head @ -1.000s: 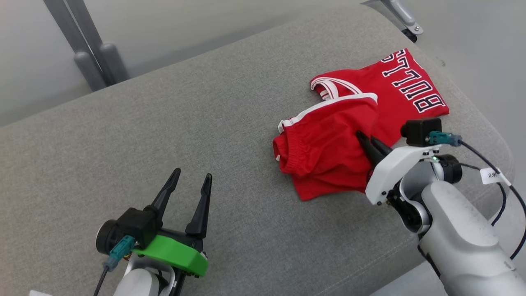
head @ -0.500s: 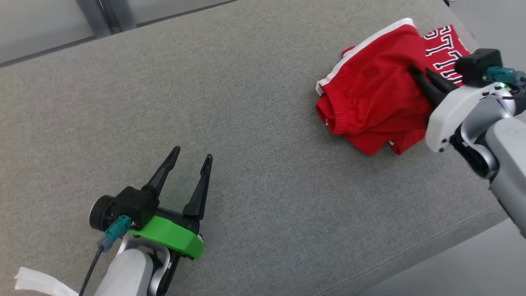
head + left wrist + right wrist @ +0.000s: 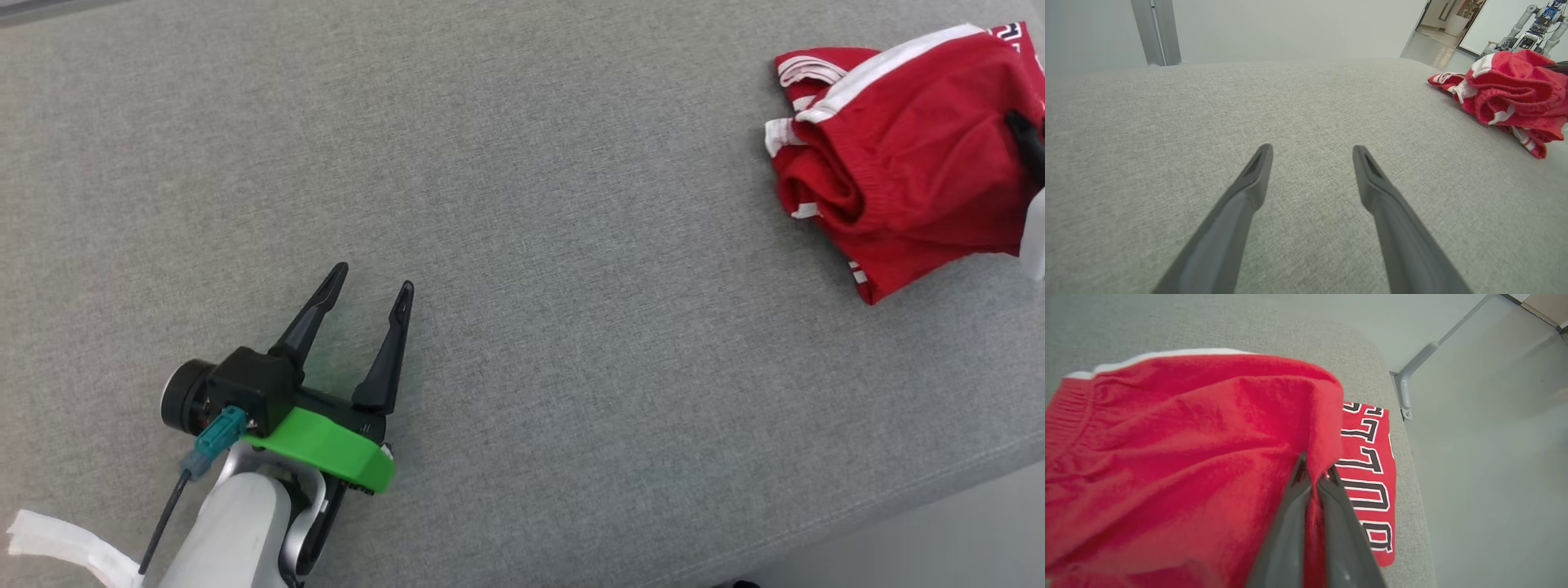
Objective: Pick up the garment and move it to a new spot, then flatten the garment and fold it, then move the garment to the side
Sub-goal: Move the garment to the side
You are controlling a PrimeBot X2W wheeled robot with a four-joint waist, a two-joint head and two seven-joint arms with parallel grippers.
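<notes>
on the grey cushion point(image 3: 522, 204), right hand point(image 3: 1316, 470) pinches the red garment point(image 3: 1167, 449).

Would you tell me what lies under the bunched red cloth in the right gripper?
A flat red layer with black-and-white letters lies under the bunched red cloth, on the grey cushion. Only its lettered strip shows; the rest is covered.

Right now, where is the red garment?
Head view, far upper right: the garment sits bunched on the grey cushion, pinched by the right end effector.
</notes>
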